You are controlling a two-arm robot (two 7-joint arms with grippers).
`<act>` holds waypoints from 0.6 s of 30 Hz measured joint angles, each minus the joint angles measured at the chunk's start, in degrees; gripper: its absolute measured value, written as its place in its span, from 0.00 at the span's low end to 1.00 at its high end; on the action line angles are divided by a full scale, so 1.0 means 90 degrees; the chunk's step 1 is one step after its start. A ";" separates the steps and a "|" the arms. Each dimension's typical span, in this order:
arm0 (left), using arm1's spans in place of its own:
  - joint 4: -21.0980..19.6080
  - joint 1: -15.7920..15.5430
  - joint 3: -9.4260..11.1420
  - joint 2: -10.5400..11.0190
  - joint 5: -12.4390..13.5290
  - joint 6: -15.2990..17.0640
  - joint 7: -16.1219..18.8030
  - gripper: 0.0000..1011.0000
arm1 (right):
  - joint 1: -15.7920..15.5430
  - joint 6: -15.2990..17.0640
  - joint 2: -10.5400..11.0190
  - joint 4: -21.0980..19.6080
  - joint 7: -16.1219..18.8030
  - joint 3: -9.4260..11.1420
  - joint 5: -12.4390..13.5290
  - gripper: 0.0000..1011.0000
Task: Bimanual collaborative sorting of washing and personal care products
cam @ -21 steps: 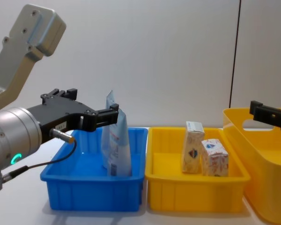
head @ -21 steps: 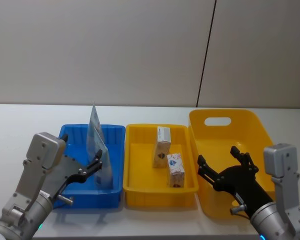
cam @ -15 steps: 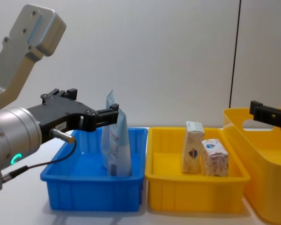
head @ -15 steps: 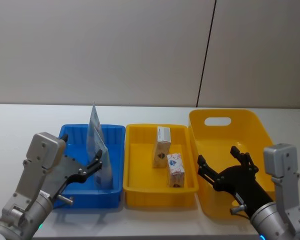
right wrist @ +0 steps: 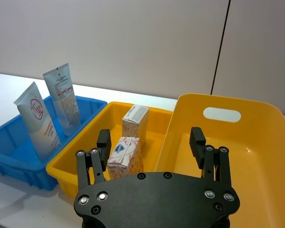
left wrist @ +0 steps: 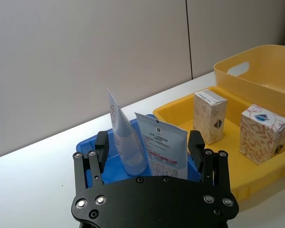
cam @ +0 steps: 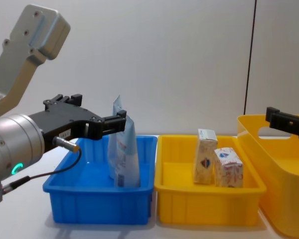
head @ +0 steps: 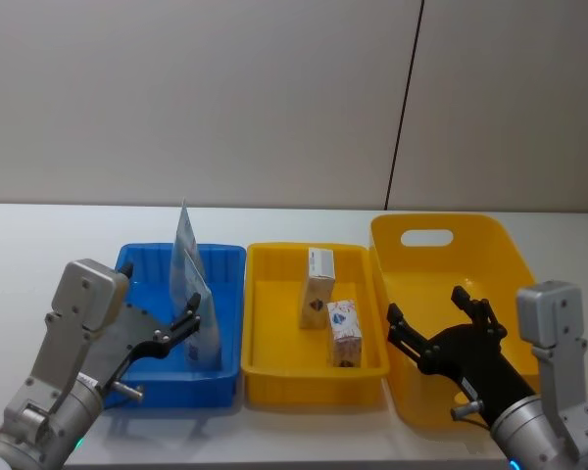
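Note:
Two pale-blue pouches stand upright in the blue bin (head: 147,377), one behind (head: 186,257) and one in front (head: 206,333). My left gripper (head: 160,311) is open over the bin's near part. In the left wrist view (left wrist: 148,145) its fingers frame both pouches (left wrist: 125,145) (left wrist: 165,151); I cannot tell whether it touches them. Two cream cartons (head: 319,284) (head: 344,333) stand in the small yellow tray (head: 274,382). My right gripper (head: 426,305) is open above the front of the large yellow bin (head: 500,245), holding nothing.
The three containers sit side by side on a white table (head: 39,245), blue bin left, yellow tray middle, large handled yellow bin right. The large bin's floor (right wrist: 247,161) is bare. A grey wall stands behind.

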 joint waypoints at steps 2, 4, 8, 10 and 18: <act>0.0000 0.0000 0.0000 0.0000 0.0000 0.0000 0.0000 0.99 | 0.0000 0.0000 0.0000 0.0000 0.0000 0.0000 0.0000 0.99; 0.0000 0.0000 0.0000 0.0000 0.0000 0.0000 0.0000 0.99 | 0.0000 0.0000 0.0000 0.0000 0.0000 0.0000 0.0000 0.99; 0.0000 0.0000 0.0000 0.0000 0.0000 0.0000 0.0000 0.99 | 0.0000 0.0000 0.0000 0.0000 0.0000 0.0000 0.0000 0.99; 0.0000 0.0000 0.0000 0.0000 0.0000 0.0000 0.0000 0.99 | 0.0000 0.0000 0.0000 0.0000 0.0000 0.0000 0.0000 0.99; 0.0000 0.0000 0.0000 0.0000 0.0000 0.0000 0.0000 0.99 | 0.0000 0.0000 0.0000 0.0000 0.0000 0.0000 0.0000 0.99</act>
